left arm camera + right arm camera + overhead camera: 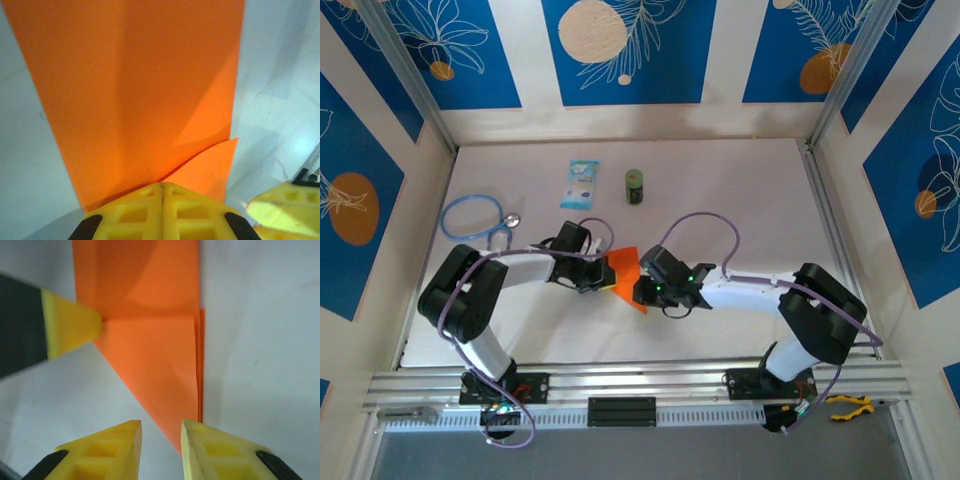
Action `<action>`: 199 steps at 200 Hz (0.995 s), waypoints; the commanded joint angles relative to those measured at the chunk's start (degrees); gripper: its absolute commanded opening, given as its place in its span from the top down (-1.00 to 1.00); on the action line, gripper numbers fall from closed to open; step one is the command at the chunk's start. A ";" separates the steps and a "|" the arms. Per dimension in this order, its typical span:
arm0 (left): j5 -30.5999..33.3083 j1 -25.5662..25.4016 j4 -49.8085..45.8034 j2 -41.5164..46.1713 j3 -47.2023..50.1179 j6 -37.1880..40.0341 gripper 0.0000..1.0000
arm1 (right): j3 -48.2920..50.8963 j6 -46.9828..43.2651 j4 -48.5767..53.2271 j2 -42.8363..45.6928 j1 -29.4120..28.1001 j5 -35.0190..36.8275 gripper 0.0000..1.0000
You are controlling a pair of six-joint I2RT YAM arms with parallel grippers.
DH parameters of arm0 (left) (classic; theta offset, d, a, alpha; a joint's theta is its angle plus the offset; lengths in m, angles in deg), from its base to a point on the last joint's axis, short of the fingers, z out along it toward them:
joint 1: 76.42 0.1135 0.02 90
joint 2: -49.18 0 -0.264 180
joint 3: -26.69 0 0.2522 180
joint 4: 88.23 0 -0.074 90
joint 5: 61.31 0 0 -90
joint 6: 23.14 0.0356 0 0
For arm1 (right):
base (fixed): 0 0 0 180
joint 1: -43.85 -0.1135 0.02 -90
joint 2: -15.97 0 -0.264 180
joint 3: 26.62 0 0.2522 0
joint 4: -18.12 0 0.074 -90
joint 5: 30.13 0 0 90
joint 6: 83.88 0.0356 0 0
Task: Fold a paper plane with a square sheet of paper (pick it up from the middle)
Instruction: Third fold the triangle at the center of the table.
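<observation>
Toward the near edge of the table [740, 200], both arms reach inward from their bases and meet mid-table over the sheet of paper [625, 268], which lies between the two wrists, partly folded and not yet a dart.

On the right wrist view, the right gripper [161, 422] has its jaws apart with a narrow gap. The sheet's pointed end reaches down to that gap, close to the right-hand finger, and I cannot tell whether it touches either pad. The left gripper [162, 187] has its fingers pressed together, clamped on the sheet's near edge, and the paper runs away from it in a long strip with a soft lengthwise bend and one corner flap lifting.

By my reading, the sheet is very light, thin and limp. It will droop from a single pinch, slide between smooth pads, and take any stray crease for good. The point looks easiest to crumple. The stacked layers along the straight folded edge should be stiffer, so a hold there, near the middle of the length, seems safer than one on the loose flap or the tip.

Farther back, well apart from the work, lie a stethoscope [475, 217], a light-blue packet [580, 185] and a green can [636, 186].
</observation>
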State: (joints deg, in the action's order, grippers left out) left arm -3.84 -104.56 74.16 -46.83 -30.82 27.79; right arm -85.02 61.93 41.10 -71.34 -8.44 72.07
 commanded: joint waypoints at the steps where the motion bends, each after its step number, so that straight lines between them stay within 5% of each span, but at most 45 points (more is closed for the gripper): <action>1: -0.64 0.50 -1.97 3.74 0.34 -0.52 0.85 | -1.76 3.93 6.85 1.79 -0.10 8.25 0.39; 57: 2.78 1.16 -7.15 11.66 0.77 1.90 0.51 | 2.46 8.35 -0.94 1.41 1.66 5.91 0.23; 134: 0.88 6.64 -10.81 12.28 0.44 5.01 0.47 | -1.79 3.10 -5.39 -5.52 5.48 -2.66 0.26; 199: 1.37 7.97 -11.46 13.30 1.91 4.56 0.45 | -4.75 -0.90 -6.29 -9.50 6.93 -7.65 0.48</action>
State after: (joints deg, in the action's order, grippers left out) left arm -2.31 -97.41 64.89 -34.88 -29.73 31.42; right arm -88.56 63.05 35.44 -79.86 -1.66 67.44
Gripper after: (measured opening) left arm 0.273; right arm 0.272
